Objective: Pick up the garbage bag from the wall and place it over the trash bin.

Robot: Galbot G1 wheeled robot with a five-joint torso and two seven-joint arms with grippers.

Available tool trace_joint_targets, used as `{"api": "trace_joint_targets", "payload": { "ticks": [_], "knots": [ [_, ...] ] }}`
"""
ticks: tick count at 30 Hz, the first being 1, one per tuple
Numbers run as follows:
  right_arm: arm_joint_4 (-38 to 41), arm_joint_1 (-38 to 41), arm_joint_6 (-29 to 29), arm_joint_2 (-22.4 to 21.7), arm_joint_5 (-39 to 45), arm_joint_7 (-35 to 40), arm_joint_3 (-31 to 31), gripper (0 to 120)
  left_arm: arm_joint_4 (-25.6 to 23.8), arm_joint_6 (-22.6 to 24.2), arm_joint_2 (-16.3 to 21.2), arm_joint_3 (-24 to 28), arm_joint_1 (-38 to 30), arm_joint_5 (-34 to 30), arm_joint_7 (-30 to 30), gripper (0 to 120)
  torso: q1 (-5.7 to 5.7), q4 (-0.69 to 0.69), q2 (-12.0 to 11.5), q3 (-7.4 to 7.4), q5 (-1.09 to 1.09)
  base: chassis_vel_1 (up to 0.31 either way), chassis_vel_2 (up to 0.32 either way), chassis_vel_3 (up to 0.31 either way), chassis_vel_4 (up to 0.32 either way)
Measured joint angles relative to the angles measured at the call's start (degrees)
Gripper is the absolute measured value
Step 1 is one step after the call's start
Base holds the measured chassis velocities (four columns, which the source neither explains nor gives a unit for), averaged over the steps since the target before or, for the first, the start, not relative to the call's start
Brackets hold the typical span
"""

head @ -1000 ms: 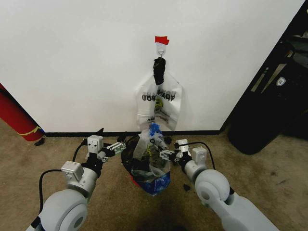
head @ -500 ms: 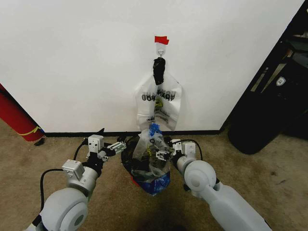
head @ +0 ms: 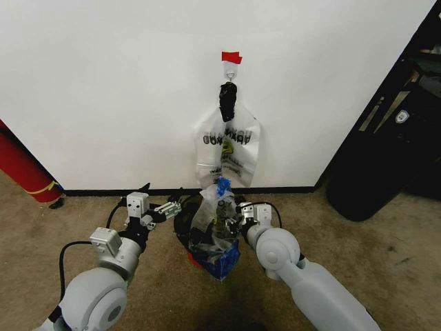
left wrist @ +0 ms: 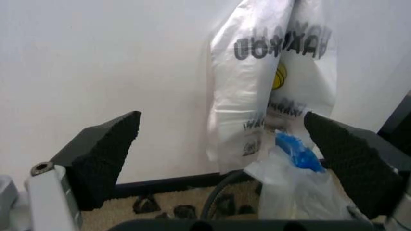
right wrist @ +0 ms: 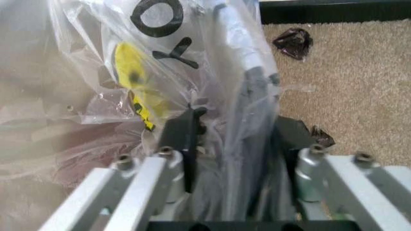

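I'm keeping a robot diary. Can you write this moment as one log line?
right gripper: around see-through plastic garbage bag | bag: over black mesh trash bin | left gripper: open, beside bin

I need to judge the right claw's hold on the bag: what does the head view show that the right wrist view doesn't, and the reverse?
Head view adds: the hook with printed bags hanging from it, the trash bin with the garbage bag bunched in its mouth, and the left claw open at the bin's left rim. Right wrist view adds: the bag's yellow smiley and black lettering close up, and black scraps on the carpet. Both share the garbage bag with the right claw against its right side.
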Motion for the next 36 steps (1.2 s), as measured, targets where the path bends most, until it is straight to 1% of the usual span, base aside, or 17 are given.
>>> {"api": "trace_joint_targets", "payload": {
  "ticks": [1,2,3,4,5,8,15,20,23,24,25,29,30,31,33,34,36],
  "knots": [
    [0.0,0.0,0.0,0.0,0.0,0.0,0.0,29,0.2,0.0,0.0,0.1,-0.1,0.0,0.0,100,0.0,0.0,0.0,0.0,0.0,0.0,0.0,0.0,0.0],
    [0.0,0.0,0.0,0.0,0.0,0.0,0.0,29,0.2,0.0,0.0,0.1,-0.1,0.0,0.0,100,0.0,0.0,0.0,0.0,0.0,0.0,0.0,0.0,0.0],
    [0.0,-0.1,0.1,0.0,0.0,0.0,0.0,20,0.4,0.0,-0.1,0.2,-0.2,0.0,0.0,100,0.0,0.0,0.0,0.0,0.0,0.0,0.0,0.0,0.0],
    [0.0,-0.1,0.1,0.0,0.1,0.0,0.0,17,0.5,0.0,-0.1,0.3,-0.3,0.0,0.0,100,0.0,0.0,0.0,0.0,0.0,0.0,0.0,0.0,0.0],
    [0.0,-0.1,0.1,0.0,0.1,0.0,0.0,17,0.5,0.0,-0.1,0.3,-0.3,0.0,0.0,100,0.0,0.0,0.0,0.0,0.0,0.0,0.0,0.0,0.0],
    [0.0,-0.2,0.3,0.2,0.6,0.1,0.3,3,0.6,0.0,-0.1,0.4,-0.3,0.0,0.0,100,0.0,0.0,0.0,0.0,0.0,0.0,0.0,0.0,0.0],
    [0.1,-1.2,1.6,0.8,0.8,-0.8,1.3,2,0.5,0.1,0.1,0.5,-0.2,0.1,0.0,100,0.0,0.0,0.0,0.0,0.0,0.0,0.0,0.0,0.0],
    [1.3,-3.5,3.6,1.2,0.2,-3.4,2.9,2,-0.7,0.3,0.7,0.5,-0.1,0.2,0.2,100,0.0,0.0,0.0,0.0,0.0,0.0,0.0,0.0,0.0],
    [3.1,-5.6,6.0,1.5,-1.4,-4.9,4.7,2,-3.5,1.4,2.9,0.5,-0.3,-0.4,0.8,100,0.0,0.01,0.0,0.0,0.0,0.0,0.0,0.0,0.0],
    [3.9,-6.4,6.8,1.6,-2.1,-5.1,5.3,2,-4.9,1.9,4.5,0.6,-0.6,-0.9,0.9,100,0.0,0.0,0.0,0.0,0.0,0.0,0.0,0.0,0.0],
    [3.9,-6.4,6.8,1.6,-2.1,-5.1,5.3,2,-4.9,1.9,4.5,0.6,-0.6,-0.9,0.9,100,0.0,0.0,0.0,0.0,0.0,0.0,0.0,0.0,0.0],
    [7.4,-9.4,8.9,2.4,-3.6,-6.5,7.3,2,-8.8,4.1,10.5,1.8,-2.6,-3.5,1.6,100,0.0,0.01,0.0,0.0,0.01,0.0,0.0,0.0,0.0],
    [7.4,-9.4,8.9,2.4,-3.6,-6.5,7.3,2,-8.8,4.1,10.5,1.8,-2.6,-3.5,1.6,100,0.0,0.01,0.0,0.0,0.01,0.0,0.0,0.0,0.0],
    [8.1,-10.3,9.7,2.5,-4.6,-7.4,7.8,2,-9.5,4.7,12.3,2.2,-3.5,-4.7,1.7,100,0.0,0.01,0.0,0.0,0.0,0.0,0.0,0.0,0.0],
    [9.6,-12.9,11.5,3.2,-6.9,-9.2,9.1,2,-10.6,6.4,17.2,3.8,-7.0,-8.8,1.7,100,0.0,-0.01,0.0,0.0,0.0,0.0,0.0,0.0,0.0],
    [9.6,-12.9,11.5,3.2,-6.9,-9.2,9.1,2,-10.6,6.4,17.2,3.8,-7.0,-8.8,1.7,100,0.0,-0.01,0.0,0.0,0.0,0.0,0.0,0.0,0.0],
    [10.2,-14.7,12.7,4.5,-10.1,-10.9,9.5,2,-10.7,7.6,21.1,5.1,-10.5,-11.6,1.9,100,0.0,-0.03,0.0,0.0,-0.01,0.0,0.0,0.0,0.0]
  ]
}}
